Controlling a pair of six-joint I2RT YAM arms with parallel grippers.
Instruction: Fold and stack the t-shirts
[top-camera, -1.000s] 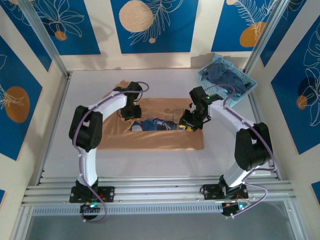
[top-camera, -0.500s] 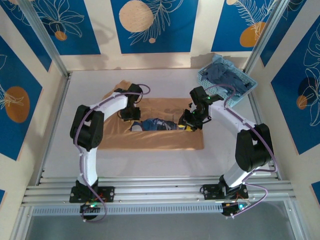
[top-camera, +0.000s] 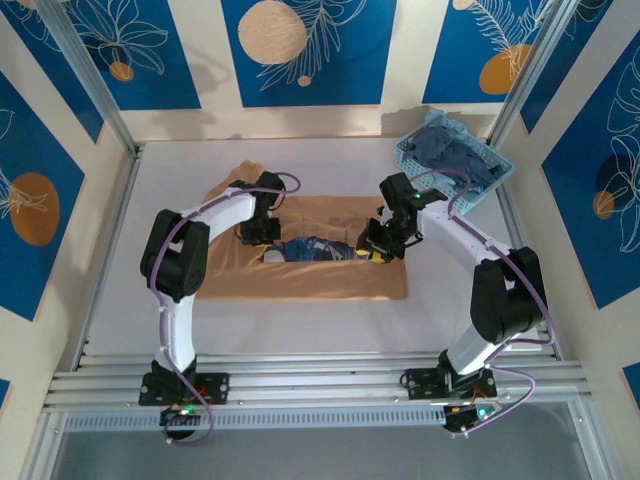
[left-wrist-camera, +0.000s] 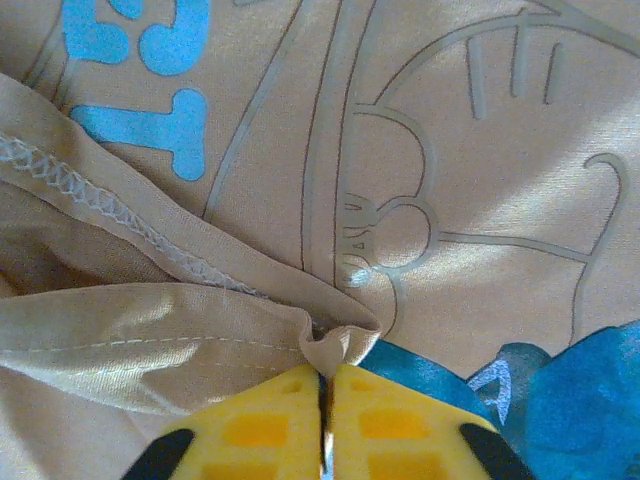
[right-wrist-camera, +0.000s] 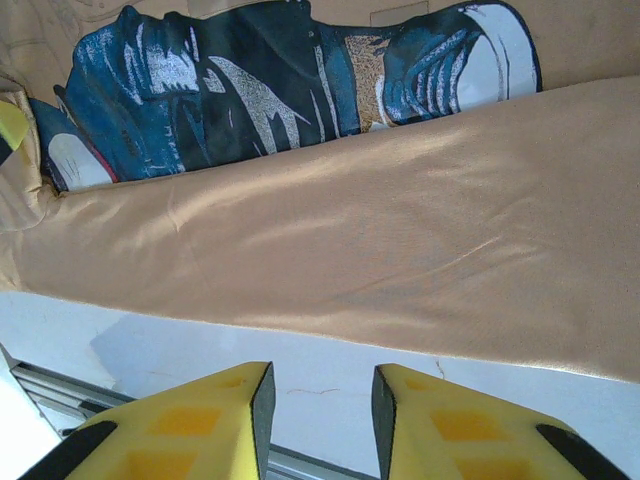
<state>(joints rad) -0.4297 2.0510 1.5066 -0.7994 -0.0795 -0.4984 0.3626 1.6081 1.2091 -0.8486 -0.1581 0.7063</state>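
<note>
Beside stitched hem (left-wrist-camera: 95, 200), left hand (left-wrist-camera: 326, 385) pinches pucker of soft tan-orange t-shirt (left-wrist-camera: 480, 200).

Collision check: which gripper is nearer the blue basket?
Right. Right gripper hangs over the tan t-shirt, left of the basket; left gripper, jaws shut on that shirt, is farther left.

- Bare table (top-camera: 330, 165) is left free at upper centre and along the bottom.
- Upper right is blocked by the basket (top-camera: 452, 160).
- The centre is taken by the tee (top-camera: 320, 280), left arm (top-camera: 215, 212) and right arm (top-camera: 455, 232).
</note>
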